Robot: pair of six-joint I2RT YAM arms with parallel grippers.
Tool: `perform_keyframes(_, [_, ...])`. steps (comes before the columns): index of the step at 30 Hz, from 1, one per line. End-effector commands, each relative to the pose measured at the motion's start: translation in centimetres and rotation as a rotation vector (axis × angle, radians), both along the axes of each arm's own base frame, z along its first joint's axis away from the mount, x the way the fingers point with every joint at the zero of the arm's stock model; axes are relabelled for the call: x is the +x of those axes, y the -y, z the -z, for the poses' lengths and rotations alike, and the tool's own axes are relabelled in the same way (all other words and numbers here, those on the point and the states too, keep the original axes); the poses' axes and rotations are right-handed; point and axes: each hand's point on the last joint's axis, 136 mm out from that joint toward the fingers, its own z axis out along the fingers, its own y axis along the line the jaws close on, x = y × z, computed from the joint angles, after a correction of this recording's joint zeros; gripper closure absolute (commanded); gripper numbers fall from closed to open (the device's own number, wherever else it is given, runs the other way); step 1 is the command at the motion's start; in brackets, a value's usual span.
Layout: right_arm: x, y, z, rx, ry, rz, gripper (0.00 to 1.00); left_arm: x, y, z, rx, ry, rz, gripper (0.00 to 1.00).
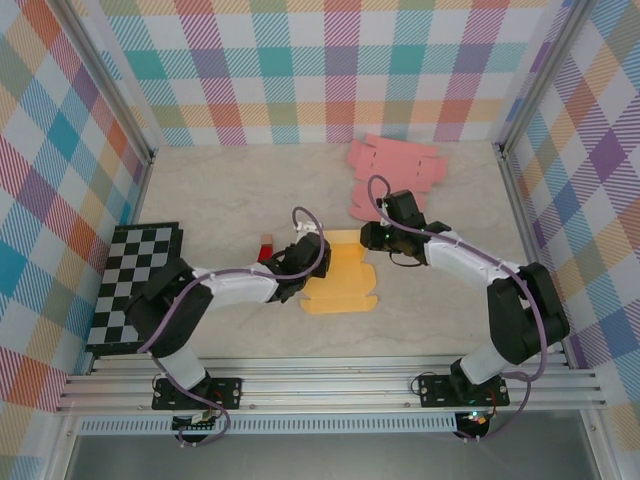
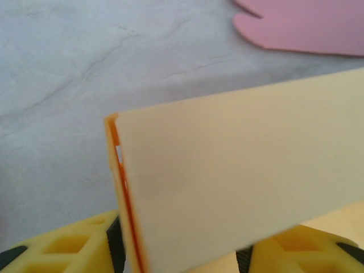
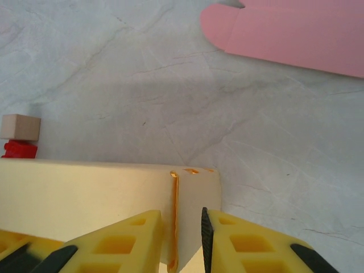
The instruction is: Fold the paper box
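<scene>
Checkered mat (image 1: pixel 135 285): lies flat at the left edge of the table (image 1: pixel 220 190), well apart from the work.
Red block (image 1: pixel 266 248): just left of the folding, untouched.
Left gripper (image 2: pixel 179 259): jaws spread; 1 raised panel stands between the fingers unpinched, probably being backed up.
Paper box (image 1: pixel 345 285): yellow sheet mid-table between the 2 arms, partly folded.
Right gripper (image 3: pixel 182 239): clenched on an upright flap edge, likely to crease it and steady the sheet.
Pink blanks (image 1: pixel 395 170): spares, behind the right gripper.

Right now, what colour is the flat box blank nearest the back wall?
Pink box blank, best in top external view.
</scene>
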Motion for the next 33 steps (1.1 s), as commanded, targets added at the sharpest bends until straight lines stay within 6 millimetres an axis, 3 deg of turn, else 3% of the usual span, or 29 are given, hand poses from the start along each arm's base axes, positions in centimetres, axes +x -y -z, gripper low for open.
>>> perform_keyframes(1, [-1.4,1.6,1.7,-0.062,-0.061,0.027,0.73,-1.0,1.4,-3.6,-0.111,-0.031,0.077,0.45])
perform_keyframes(9, [-1.3,1.4,1.0,-0.058,-0.051,0.019,0.73,-2.8,-0.7,-6.4,-0.232,-0.108,0.070,0.49])
perform_keyframes(15, [-1.2,1.3,1.0,-0.059,-0.051,0.013,0.73,-1.2,-3.0,-6.4,-0.425,-0.193,-0.048,0.56])
perform_keyframes(22, [-1.3,1.0,0.7,-0.066,-0.048,0.002,0.72,0.2,-1.3,-5.5,-0.546,-0.247,-0.023,0.66])
perform_keyframes(28, [-1.5,0.7,0.5,-0.064,-0.048,-0.002,0.71,0.2,-1.0,-6.0,-0.629,-0.221,-0.025,0.68])
perform_keyframes(33, [-1.6,0.3,0.6,-0.063,-0.050,-0.010,0.71,-0.2,-1.3,-3.6,-0.594,-0.272,-0.048,0.75])
